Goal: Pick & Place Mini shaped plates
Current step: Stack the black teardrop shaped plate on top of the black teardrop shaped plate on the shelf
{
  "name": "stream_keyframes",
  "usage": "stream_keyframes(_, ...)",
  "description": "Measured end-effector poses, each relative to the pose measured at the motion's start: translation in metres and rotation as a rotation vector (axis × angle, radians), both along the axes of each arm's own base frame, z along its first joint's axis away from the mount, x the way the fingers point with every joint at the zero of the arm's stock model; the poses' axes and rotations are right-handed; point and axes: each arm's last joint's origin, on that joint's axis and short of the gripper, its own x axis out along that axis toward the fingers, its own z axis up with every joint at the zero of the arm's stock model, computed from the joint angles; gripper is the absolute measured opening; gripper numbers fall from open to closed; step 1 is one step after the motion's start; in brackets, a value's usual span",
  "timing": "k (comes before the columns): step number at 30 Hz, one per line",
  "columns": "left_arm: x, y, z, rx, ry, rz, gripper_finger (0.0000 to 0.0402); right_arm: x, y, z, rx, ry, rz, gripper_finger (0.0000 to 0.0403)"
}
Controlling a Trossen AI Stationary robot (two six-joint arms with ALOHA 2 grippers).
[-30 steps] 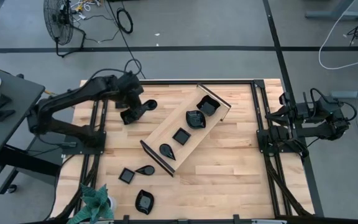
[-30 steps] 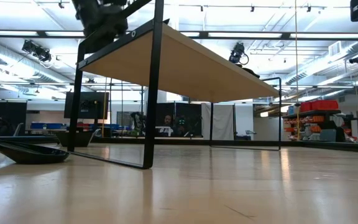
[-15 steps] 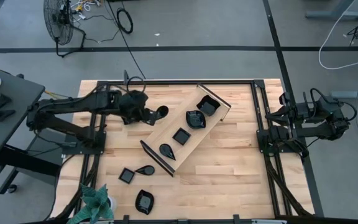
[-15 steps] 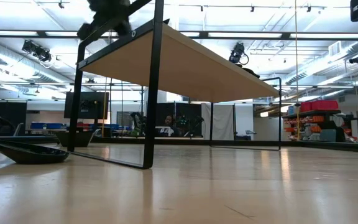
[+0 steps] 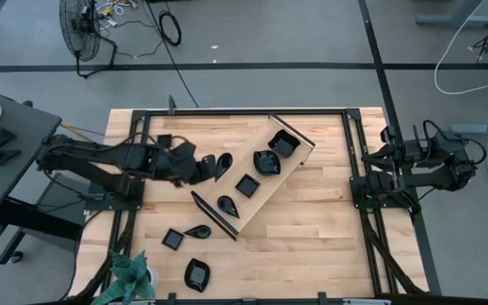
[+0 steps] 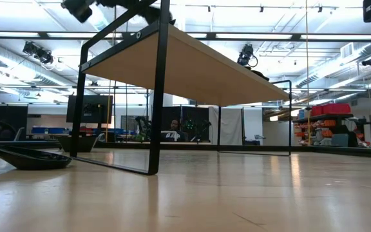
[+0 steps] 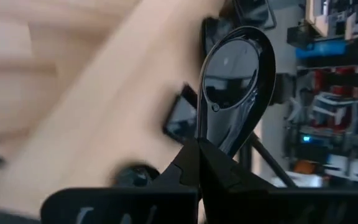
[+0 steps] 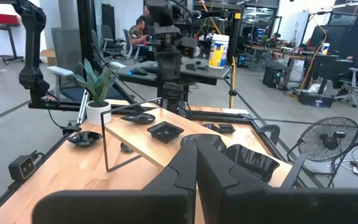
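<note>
Black plates in tray: four.
Left gripper: closed on teardrop plate, just beside tray.
Loose on bench: at least four.
Right gripper: closed, empty, parked.

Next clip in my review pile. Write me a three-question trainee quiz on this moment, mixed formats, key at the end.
1. True or false: the left tool is shut on a glossy black teardrop plate.
2. How many small black plates lie in the long light-wood tray?
A) two B) four C) six
3. Fill in: the right tool waits at the table's ____ edge, holding nothing.

Key: 1 true; 2 B; 3 right.
</note>
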Motion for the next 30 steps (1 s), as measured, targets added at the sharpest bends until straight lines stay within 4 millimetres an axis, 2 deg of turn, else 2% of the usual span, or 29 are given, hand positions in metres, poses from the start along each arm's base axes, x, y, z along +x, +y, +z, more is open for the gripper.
stream_keyframes(9,0.009,-0.033,0.002,-0.208,-0.131,0.061,0.0,0.0,0.0,0.0,0.0,0.0,0.0,0.001)
stream_keyframes(12,0.014,-0.047,0.001,-0.282,-0.127,0.086,0.0,0.0,0.0,0.0,0.0,-0.001,0.0,0.001)
stream_keyframes(17,0.022,-0.072,0.019,-0.376,-0.189,0.106,0.0,0.0,0.0,0.0,0.0,0.002,0.0,0.001)
stream_keyframes(25,0.03,-0.093,0.043,-0.363,-0.257,0.172,0.0,0.0,0.0,0.0,0.0,0.0,0.0,0.001)
stream_keyframes(30,0.039,-0.097,0.042,-0.339,-0.24,0.218,0.0,0.0,0.0,0.0,0.0,0.0,0.0,0.001)
